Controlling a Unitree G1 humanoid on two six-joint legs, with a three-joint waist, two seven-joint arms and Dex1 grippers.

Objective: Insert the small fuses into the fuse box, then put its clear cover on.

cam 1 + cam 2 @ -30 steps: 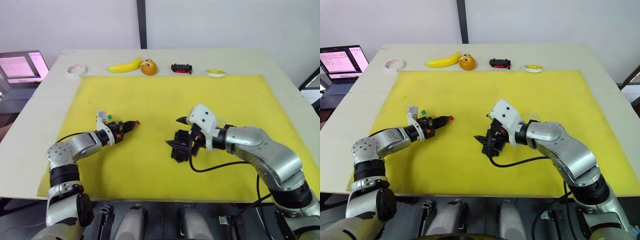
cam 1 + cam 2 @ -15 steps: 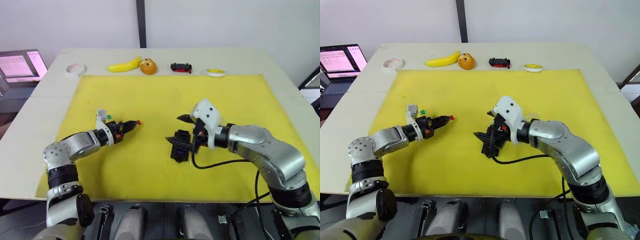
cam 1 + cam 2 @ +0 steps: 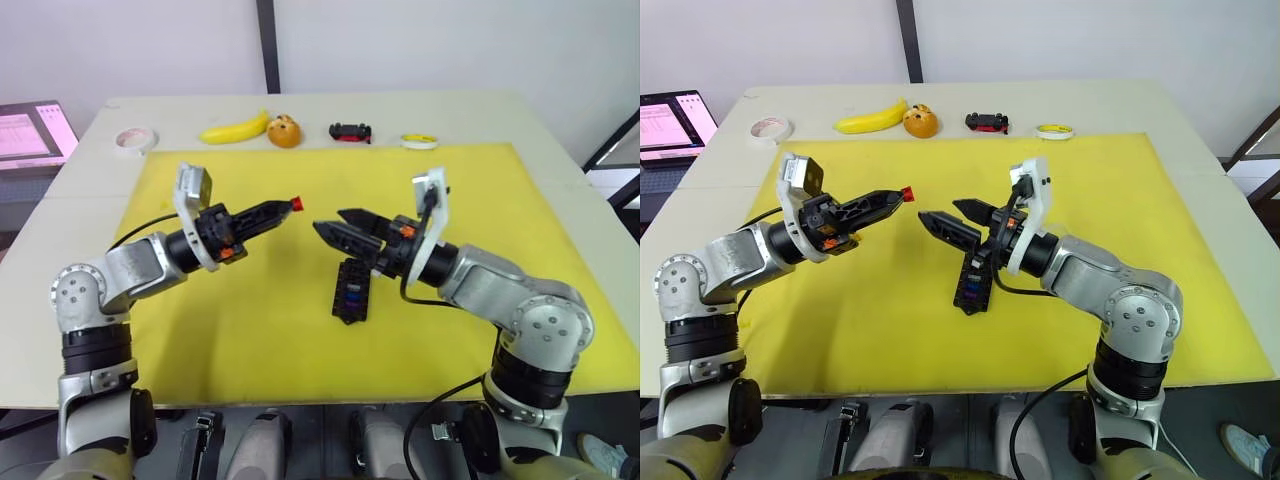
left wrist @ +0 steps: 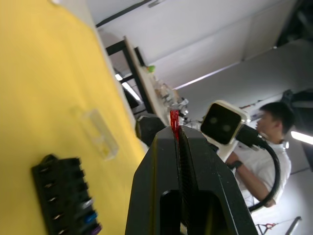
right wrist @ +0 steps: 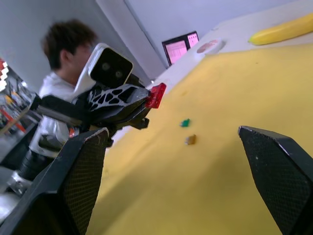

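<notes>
From the head view, I have the left gripper [image 3: 293,204] pinching a red fuse [image 3: 296,203], raised toward the right gripper [image 3: 333,222], whose fingers are spread to receive it. The fuse box [image 3: 350,289] lies at the right gripper's 6 o'clock. Left wrist: the clear cover [image 4: 96,132] rests beside the box. Right wrist: two loose fuses [image 5: 187,131] await on the yellow mat [image 5: 234,88].

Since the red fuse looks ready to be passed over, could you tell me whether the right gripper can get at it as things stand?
Probably yes. The left gripper holds the red fuse at its fingertips, raised above the yellow mat. The right gripper is open and faces it, with nothing between them.
</notes>
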